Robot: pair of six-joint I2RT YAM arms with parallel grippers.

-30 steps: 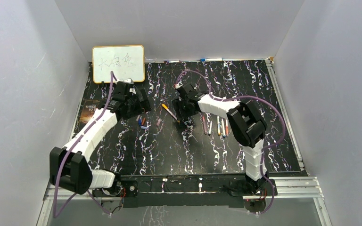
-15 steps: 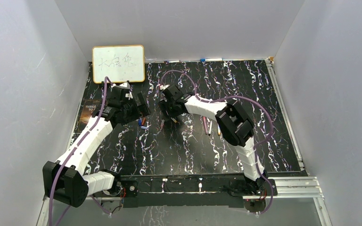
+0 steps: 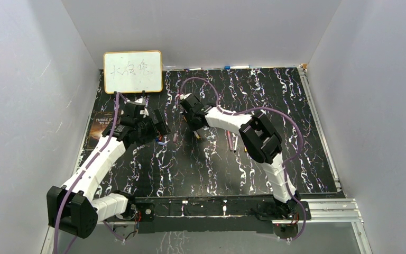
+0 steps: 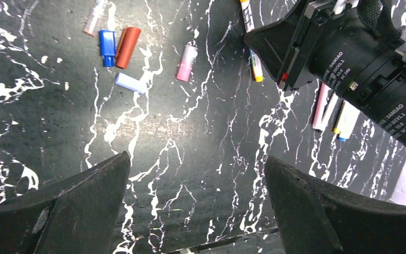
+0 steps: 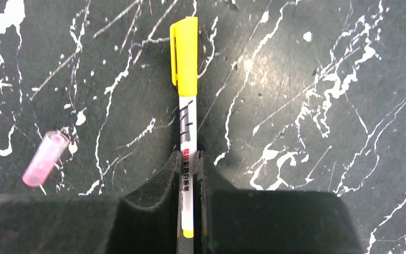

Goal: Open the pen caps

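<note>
loose caps lie on table point(image 4: 201, 174): blue cap point(image 4: 106, 46) and red cap point(image 4: 127, 47) side by side, lavender cap point(image 4: 129, 83) just beside, pink cap point(image 4: 186, 63) near. left pincer point(image 4: 195, 164) above table, jaws fully apart, holds nothing. right pincer point(image 5: 188, 159) clamped tight on white pen point(image 5: 187, 121); yellow cap point(image 5: 184, 50) on its far end, not off. whiteboard point(image 3: 132, 71) stands at far edge.

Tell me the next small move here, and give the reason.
Probably bring the left hand across to the yellow cap and close on it. The right hand is shut on the white barrel of the pen, with that cap on and sticking out free, while the left hand is wide open and holds nothing.
</note>
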